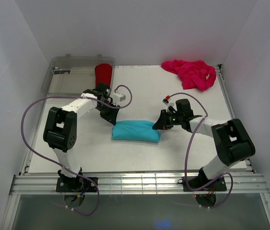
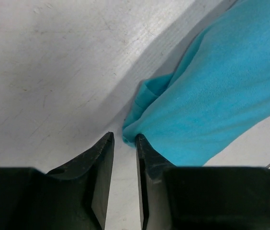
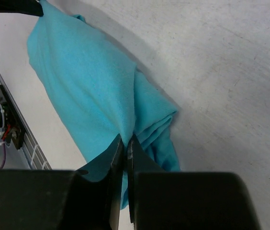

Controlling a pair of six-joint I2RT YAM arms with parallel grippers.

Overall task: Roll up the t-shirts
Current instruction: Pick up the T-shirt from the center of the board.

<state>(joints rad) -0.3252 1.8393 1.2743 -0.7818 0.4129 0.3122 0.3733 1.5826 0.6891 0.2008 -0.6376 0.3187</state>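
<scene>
The turquoise t-shirt (image 1: 136,131) lies as a short roll on the white table (image 1: 125,158), between my two grippers. My left gripper (image 1: 112,118) sits at its left end. In the left wrist view that gripper (image 2: 124,139) is open, with bare table in the gap, and the cloth (image 2: 221,96) just touches its right fingertip (image 2: 140,140). My right gripper (image 1: 158,125) is at the roll's right end. There the gripper (image 3: 125,139) is shut on a pinched fold of the turquoise cloth (image 3: 87,81). A magenta-pink t-shirt (image 1: 190,73) lies crumpled at the back right. A red one (image 1: 104,73) sits at the back left.
A clear plastic bin (image 1: 70,74) stands at the back left corner, with the red shirt at its right side. White walls close in the table on three sides. A metal rail (image 1: 140,182) runs along the near edge by the arm bases.
</scene>
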